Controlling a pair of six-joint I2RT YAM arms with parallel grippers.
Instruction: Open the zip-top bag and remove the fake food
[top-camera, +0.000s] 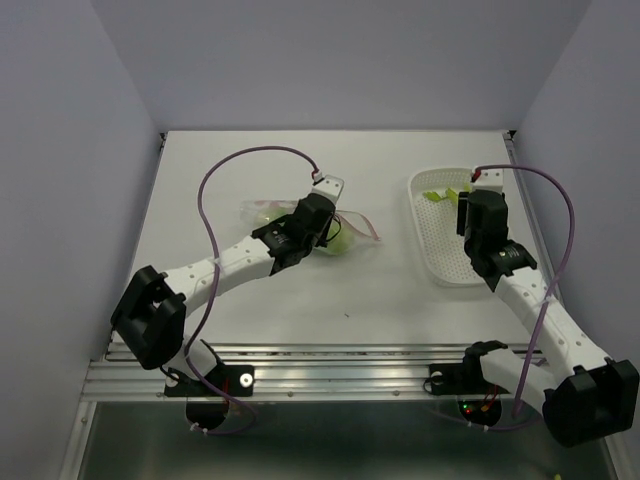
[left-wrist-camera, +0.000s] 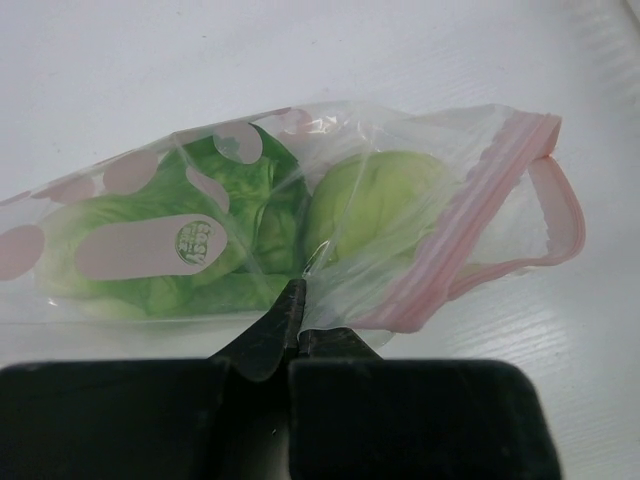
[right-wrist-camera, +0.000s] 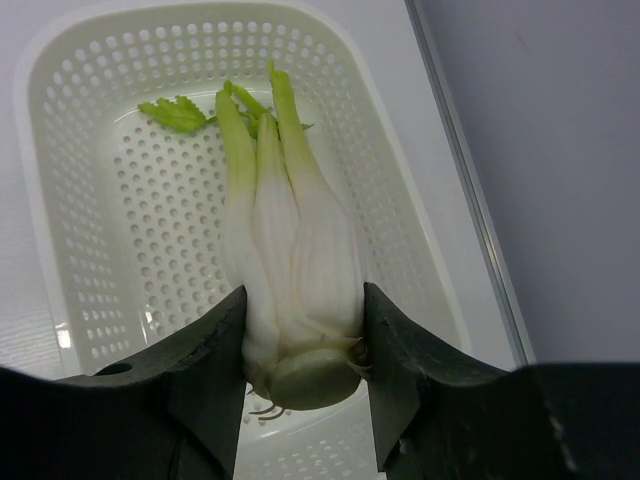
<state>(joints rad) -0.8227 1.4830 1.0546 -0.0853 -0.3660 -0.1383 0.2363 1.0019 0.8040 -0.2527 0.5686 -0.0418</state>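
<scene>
The zip-top bag (left-wrist-camera: 440, 170) lies on the white table, its pink zipper strip (left-wrist-camera: 478, 215) to the right with the mouth parted into a loop. Fake food inside it: a pale green ball (left-wrist-camera: 375, 205) and leafy green pieces (left-wrist-camera: 235, 200). My left gripper (left-wrist-camera: 297, 300) is shut, pinching a fold of the bag's clear plastic; from above it (top-camera: 325, 228) sits over the bag (top-camera: 355, 232). My right gripper (right-wrist-camera: 305, 325) is shut on a piece of fake food, a white-stalked, green-topped bunch (right-wrist-camera: 290, 230), held over the white basket (right-wrist-camera: 90, 210).
The perforated basket (top-camera: 440, 255) stands at the right of the table, near the right wall and table edge. A yellow-green leafy piece (top-camera: 437, 193) shows at its far end. Purple cables arc over both arms.
</scene>
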